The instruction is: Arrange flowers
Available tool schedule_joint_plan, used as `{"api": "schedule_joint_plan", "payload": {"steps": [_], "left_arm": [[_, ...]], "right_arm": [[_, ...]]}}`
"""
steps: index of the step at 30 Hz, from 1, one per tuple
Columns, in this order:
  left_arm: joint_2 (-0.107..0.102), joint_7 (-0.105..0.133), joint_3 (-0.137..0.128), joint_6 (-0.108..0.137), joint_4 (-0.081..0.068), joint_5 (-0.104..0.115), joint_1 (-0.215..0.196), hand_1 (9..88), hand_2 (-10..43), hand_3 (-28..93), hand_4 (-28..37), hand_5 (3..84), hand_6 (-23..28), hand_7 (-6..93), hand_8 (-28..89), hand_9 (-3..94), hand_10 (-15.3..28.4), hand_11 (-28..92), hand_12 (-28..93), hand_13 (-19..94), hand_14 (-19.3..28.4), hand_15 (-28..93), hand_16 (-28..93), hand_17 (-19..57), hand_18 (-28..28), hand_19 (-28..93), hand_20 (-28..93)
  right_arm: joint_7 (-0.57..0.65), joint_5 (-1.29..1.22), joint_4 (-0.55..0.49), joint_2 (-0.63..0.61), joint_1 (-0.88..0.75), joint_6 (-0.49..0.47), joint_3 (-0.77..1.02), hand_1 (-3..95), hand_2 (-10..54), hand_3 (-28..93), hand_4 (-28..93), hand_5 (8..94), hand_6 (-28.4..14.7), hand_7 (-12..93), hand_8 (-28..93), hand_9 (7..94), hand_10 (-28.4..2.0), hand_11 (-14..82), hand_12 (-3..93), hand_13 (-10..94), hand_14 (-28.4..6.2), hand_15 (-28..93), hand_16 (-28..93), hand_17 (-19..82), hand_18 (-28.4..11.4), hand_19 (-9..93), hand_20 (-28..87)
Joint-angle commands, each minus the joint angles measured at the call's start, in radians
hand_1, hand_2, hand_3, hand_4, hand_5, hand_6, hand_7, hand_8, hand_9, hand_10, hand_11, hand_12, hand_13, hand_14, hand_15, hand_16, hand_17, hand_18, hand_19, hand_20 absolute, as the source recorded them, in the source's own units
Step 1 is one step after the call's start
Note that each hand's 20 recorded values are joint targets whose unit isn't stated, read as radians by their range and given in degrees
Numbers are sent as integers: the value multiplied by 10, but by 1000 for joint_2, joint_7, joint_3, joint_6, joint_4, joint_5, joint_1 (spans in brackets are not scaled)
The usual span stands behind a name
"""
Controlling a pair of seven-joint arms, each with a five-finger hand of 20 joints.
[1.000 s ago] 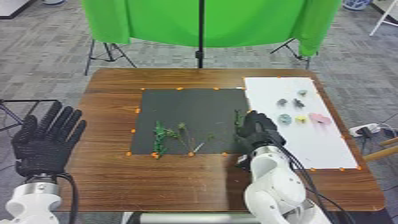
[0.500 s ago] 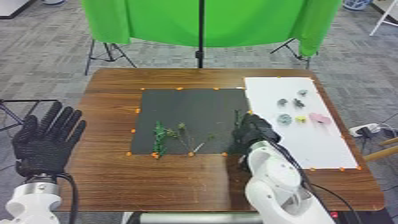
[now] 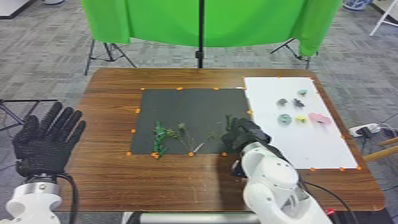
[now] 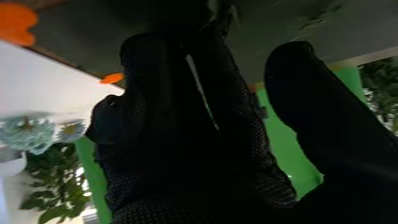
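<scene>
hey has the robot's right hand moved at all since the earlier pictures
Yes. In the head view, judged against the left edge of the white sheet, the right hand has shifted left, farther over the dark mat.

Table (image 3: pixel 107 180): brown wood, grain visible. Floor (image 3: pixel 44 65) around the table: grey, patterned, evenly lit. Beyond the table's far edge: bright green cloth (image 3: pixel 258 25), hanging; slim black pole (image 3: pixel 201 30) upright in front of it. Dark tripod legs (image 3: pixel 91 57) behind the table at left, a second dark stand (image 3: pixel 282 46) behind at right. Left of the table: black tubular frame (image 3: pixel 27 101). Right of the table: white box (image 3: pixel 360 131) on the floor, wooden bars (image 3: pixel 382 153) nearer. Far beyond the table, right: blue-and-white vessel (image 3: pixel 357 4), partly cut off.
</scene>
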State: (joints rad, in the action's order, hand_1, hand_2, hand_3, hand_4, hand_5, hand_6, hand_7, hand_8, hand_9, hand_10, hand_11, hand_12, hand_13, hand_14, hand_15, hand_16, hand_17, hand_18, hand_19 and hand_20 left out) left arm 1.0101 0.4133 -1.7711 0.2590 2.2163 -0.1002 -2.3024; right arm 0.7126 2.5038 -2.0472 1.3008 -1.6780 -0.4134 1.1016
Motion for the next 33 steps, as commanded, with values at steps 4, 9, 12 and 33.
{"api": "schedule_joint_plan", "payload": {"steps": [4, 9, 12, 33], "left_arm": [[1, -11, 2, 13, -4, 7, -3, 227, 152, 780, -283, 451, 81, 107, -92, 396, 139, 176, 97, 327, 126, 209, -26, -45, 126, 312, 128], [1, -12, 6, 13, -7, 8, 2, 227, 153, 781, -283, 451, 81, 107, -91, 396, 139, 176, 97, 327, 126, 210, -26, -45, 126, 312, 128], [2, -12, 7, 14, -6, 9, 2, 227, 153, 780, -283, 451, 81, 108, -91, 396, 139, 177, 96, 326, 126, 210, -26, -46, 126, 313, 128], [9, 0, 0, 2, -2, 12, -16, 242, 167, 804, -283, 453, 81, 108, -92, 396, 140, 175, 96, 326, 126, 211, -28, -45, 126, 314, 126]], "right_arm": [[-8, -24, -14, 3, -43, -33, -26, 355, 5, 810, -141, 757, -85, 93, -105, 590, -251, 165, 178, 514, -219, 661, 217, 334, -276, 932, 450], [-10, -30, -20, 4, -46, -26, -27, 352, 9, 808, -141, 762, -81, 97, -101, 592, -249, 164, 179, 519, -219, 660, 216, 335, -278, 932, 449], [-8, -44, -30, 4, -56, -10, -26, 343, 11, 804, -146, 750, -75, 104, -98, 592, -249, 163, 179, 520, -220, 660, 215, 336, -277, 932, 447], [-21, -7, -55, -19, -75, 146, -4, 322, 11, 798, -177, 772, -62, 132, -98, 578, -251, 149, 172, 525, -218, 654, 207, 337, -279, 932, 422]]}}
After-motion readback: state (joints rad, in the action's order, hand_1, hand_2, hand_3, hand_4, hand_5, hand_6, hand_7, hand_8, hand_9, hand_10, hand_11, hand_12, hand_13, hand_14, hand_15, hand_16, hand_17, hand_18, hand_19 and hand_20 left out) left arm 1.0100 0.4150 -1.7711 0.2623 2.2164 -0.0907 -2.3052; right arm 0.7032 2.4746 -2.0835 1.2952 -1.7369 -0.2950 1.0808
